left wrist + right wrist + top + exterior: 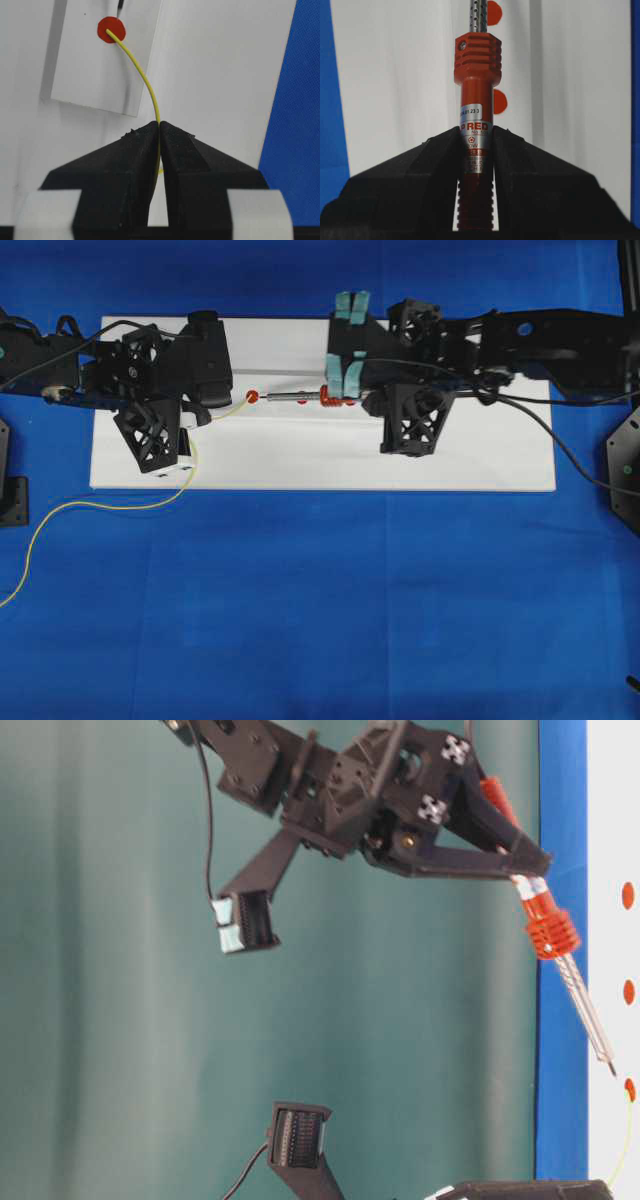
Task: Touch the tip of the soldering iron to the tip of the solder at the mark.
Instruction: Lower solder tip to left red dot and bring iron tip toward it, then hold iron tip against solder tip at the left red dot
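Note:
The soldering iron (300,396) slants tip-down over the white board, its orange-red collar (477,55) just ahead of my right gripper (476,132), which is shut on its silver and red body. It also shows in the table-level view (560,950). The thin yellow solder (142,75) runs from my left gripper (159,124), which is shut on it, up to a red mark (111,30), and its tip rests on that mark. The iron's dark tip (611,1069) stops a short way from this mark (252,396), not touching the solder.
The white board (300,455) lies on blue cloth. Two more red marks (499,101) sit under the iron. The loose solder (100,505) trails off the board's front left. The iron's black cable (560,435) runs off to the right.

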{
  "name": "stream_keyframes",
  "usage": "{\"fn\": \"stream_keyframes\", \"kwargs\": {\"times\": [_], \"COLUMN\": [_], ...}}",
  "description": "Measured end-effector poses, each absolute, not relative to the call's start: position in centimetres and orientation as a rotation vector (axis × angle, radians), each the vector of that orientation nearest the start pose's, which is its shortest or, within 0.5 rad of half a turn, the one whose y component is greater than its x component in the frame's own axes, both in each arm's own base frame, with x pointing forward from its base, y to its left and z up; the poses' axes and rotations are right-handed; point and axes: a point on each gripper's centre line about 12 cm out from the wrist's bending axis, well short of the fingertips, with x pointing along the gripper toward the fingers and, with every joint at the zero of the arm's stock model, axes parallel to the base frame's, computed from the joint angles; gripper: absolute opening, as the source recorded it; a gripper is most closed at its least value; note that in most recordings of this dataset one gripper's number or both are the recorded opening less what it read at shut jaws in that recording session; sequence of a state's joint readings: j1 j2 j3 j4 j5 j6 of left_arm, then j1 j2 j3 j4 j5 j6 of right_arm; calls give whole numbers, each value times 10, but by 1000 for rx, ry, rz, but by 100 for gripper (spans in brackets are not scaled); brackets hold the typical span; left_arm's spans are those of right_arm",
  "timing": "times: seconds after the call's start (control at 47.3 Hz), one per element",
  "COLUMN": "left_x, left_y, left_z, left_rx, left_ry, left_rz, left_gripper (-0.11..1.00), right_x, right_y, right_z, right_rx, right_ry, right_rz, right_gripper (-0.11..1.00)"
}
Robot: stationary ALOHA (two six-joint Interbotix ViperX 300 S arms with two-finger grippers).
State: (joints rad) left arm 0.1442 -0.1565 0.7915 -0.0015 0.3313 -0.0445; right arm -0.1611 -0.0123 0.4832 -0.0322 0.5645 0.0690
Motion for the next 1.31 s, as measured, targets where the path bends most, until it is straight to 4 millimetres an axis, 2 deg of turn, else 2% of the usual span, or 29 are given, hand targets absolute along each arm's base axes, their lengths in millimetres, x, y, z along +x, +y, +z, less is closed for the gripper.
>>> {"fn": "stream_keyframes", "kwargs": {"times": [0.317,1.31], "left_x": [317,317], "left_y": [46,46], "left_z": [157,157], "left_rx": [-112,-112], "left_ry": [963,965], "left_rz": [154,154], "left_gripper": [2,2], "right_x": [382,382], "right_y": [-64,-69], "right_z": [182,181], "right_rx": [112,102], "right_ry": [1049,1053], "right_rz": [-184,-192], "right_gripper": [7,7]}}
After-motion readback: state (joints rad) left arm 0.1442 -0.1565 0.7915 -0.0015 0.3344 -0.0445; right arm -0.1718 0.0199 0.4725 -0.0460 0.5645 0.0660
